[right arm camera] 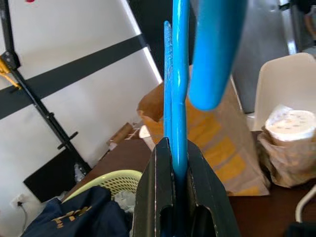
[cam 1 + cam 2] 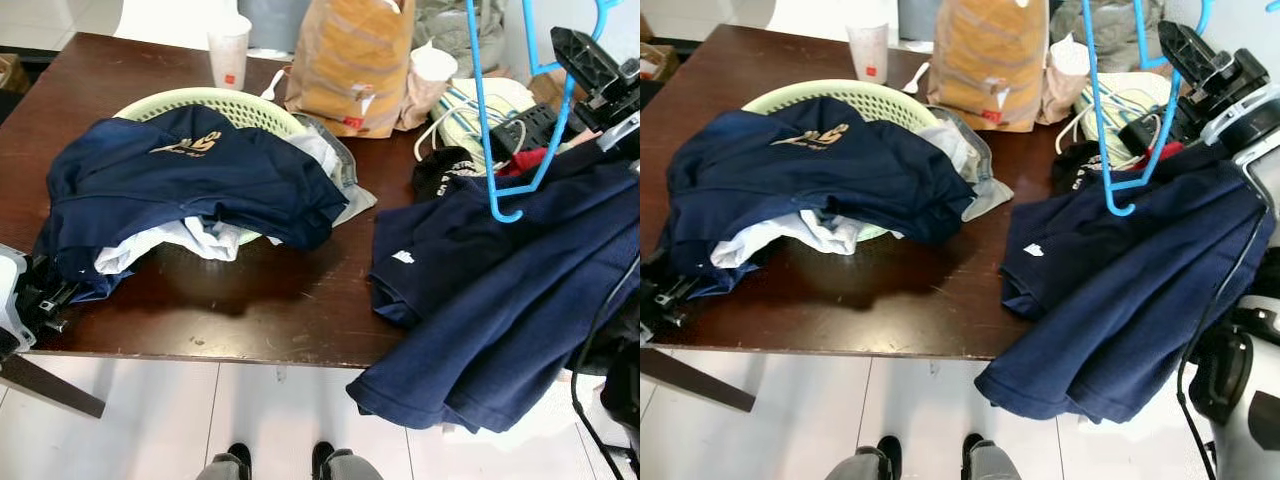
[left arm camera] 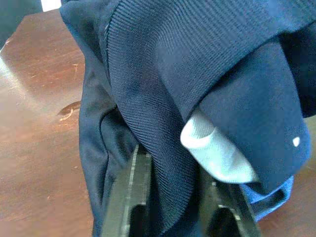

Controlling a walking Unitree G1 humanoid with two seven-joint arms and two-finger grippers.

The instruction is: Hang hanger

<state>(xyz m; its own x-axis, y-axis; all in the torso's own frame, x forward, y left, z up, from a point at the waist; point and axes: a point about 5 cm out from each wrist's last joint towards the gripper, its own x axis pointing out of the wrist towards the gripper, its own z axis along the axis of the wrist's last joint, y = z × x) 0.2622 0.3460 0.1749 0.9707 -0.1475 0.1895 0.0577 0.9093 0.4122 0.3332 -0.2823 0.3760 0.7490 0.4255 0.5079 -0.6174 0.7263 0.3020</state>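
A blue plastic hanger (image 2: 500, 110) hangs in the air over the table's right side. My right gripper (image 2: 590, 62) is shut on it; in the right wrist view the black fingers (image 1: 163, 187) clamp the hanger's blue bar (image 1: 178, 98). Below it a navy shirt (image 2: 500, 300) lies spread over the table's right front edge and hangs off. My left gripper (image 3: 175, 207) is low at the table's left front corner, its fingers around a fold of navy cloth (image 3: 163, 98) from the pile on the basket.
A pale green basket (image 2: 210, 105) holds navy and white clothes (image 2: 190, 180). A paper cup (image 2: 228, 50), a brown paper bag (image 2: 350, 65) and a second cup (image 2: 433, 65) stand at the back of the dark wooden table (image 2: 260, 300). Cables and a power strip (image 2: 500, 125) lie back right.
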